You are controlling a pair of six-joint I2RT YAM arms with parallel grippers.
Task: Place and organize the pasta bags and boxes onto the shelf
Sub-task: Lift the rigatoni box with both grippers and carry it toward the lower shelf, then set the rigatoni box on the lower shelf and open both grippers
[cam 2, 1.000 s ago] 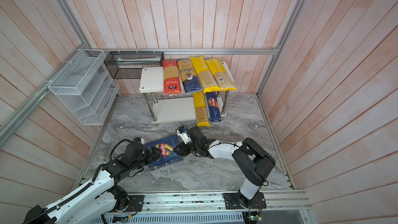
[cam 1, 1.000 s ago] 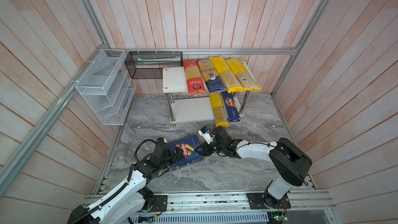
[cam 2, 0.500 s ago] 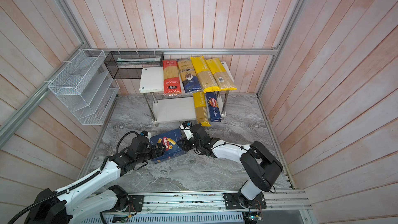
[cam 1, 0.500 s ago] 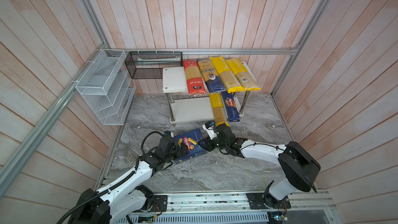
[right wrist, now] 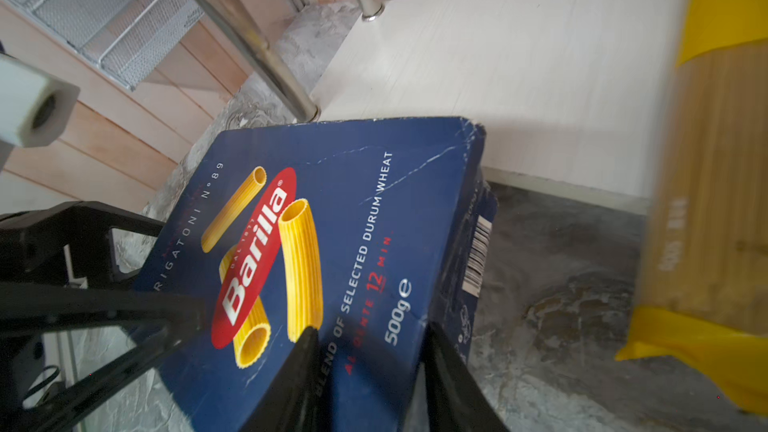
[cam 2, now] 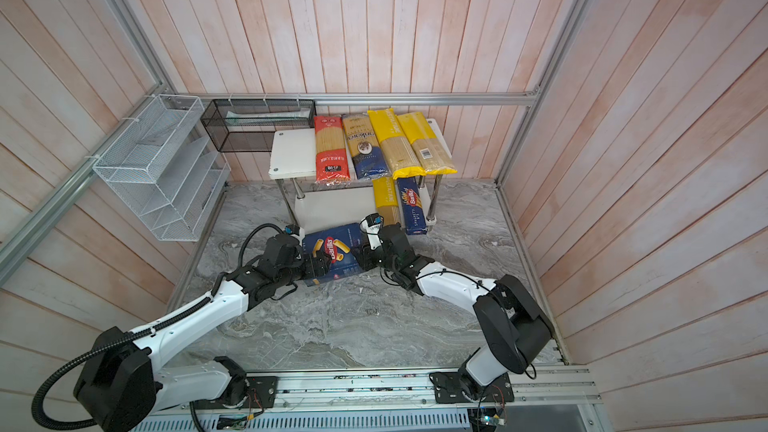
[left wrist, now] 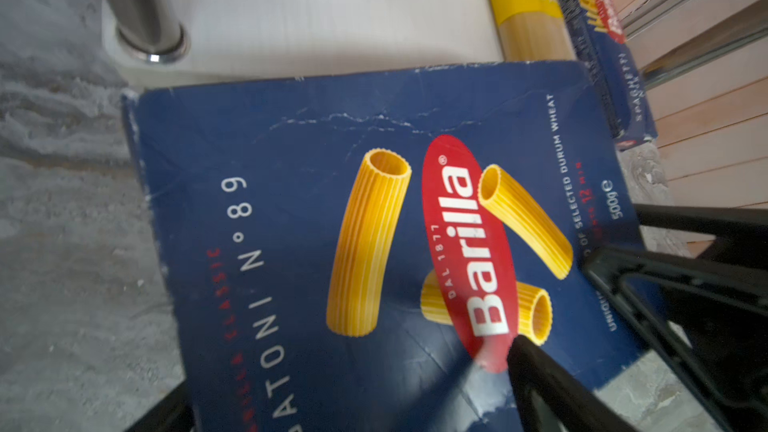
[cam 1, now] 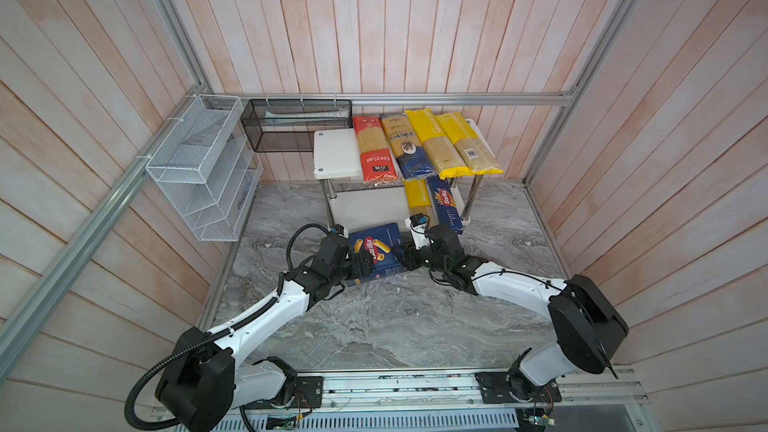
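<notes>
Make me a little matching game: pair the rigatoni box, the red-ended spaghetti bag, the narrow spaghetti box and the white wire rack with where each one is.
Things:
1. rigatoni box
2. red-ended bag
3. spaghetti box
4. white wire rack

Places:
a. on the lower board of the shelf
b. hung on the side wall
c. gripped by the left gripper and the right gripper
d. on the shelf's top board

Pairs: 1-c, 2-d, 3-a, 4-b.
</notes>
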